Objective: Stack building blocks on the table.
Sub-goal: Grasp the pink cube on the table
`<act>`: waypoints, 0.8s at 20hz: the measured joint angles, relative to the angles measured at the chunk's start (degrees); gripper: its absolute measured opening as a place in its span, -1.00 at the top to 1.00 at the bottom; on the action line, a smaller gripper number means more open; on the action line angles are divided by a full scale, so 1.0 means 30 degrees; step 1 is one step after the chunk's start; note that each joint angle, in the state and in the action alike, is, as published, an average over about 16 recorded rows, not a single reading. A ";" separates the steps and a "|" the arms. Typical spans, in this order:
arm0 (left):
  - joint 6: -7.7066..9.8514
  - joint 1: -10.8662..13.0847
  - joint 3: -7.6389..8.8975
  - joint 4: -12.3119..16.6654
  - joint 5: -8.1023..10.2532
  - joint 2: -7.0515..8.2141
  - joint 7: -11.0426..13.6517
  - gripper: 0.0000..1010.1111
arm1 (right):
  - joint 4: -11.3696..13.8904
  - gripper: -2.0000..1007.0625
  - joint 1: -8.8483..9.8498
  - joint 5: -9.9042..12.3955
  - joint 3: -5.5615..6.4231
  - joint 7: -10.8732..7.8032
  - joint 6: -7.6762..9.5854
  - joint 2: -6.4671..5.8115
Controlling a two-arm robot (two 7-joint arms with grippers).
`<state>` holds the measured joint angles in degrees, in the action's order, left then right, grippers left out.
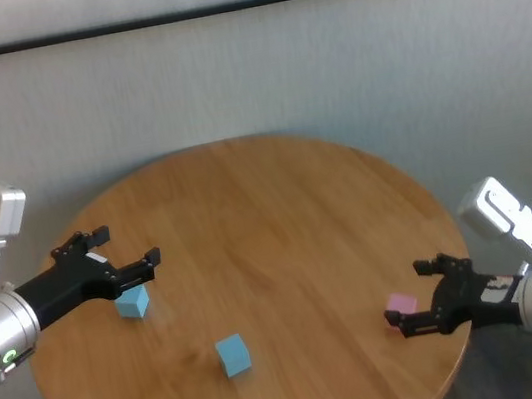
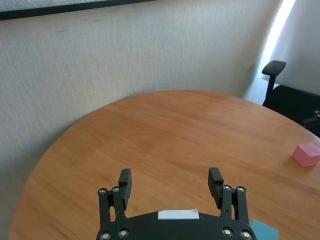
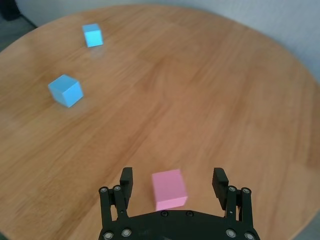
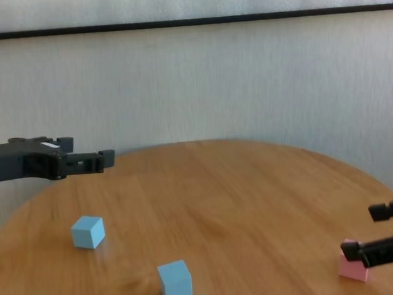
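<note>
While the pink block (image 3: pixel 169 189) sits near the table's (image 1: pixel 281 227) right edge, my right gripper (image 3: pixel 172 184) is low around it, fingers spread on either side and not touching it. Both blue blocks lie apart on the left half, one (image 1: pixel 233 355) nearer the front and one (image 1: pixel 133 303) farther left. My left gripper (image 1: pixel 129 254) hangs spread above that far-left block, holding nothing.
</note>
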<state>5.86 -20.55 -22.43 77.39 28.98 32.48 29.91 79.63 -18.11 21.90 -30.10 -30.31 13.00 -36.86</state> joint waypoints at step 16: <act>0.0000 -0.0014 -0.0005 -0.0009 -0.0001 -0.0003 0.0001 -0.98 | -0.1776 -1.00 -0.0585 -0.0581 -0.0157 -0.1471 -0.0023 0.0704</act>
<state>5.86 -20.59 -22.45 77.36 28.98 32.47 29.91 74.30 -19.87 20.16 -30.58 -34.72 12.93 -34.75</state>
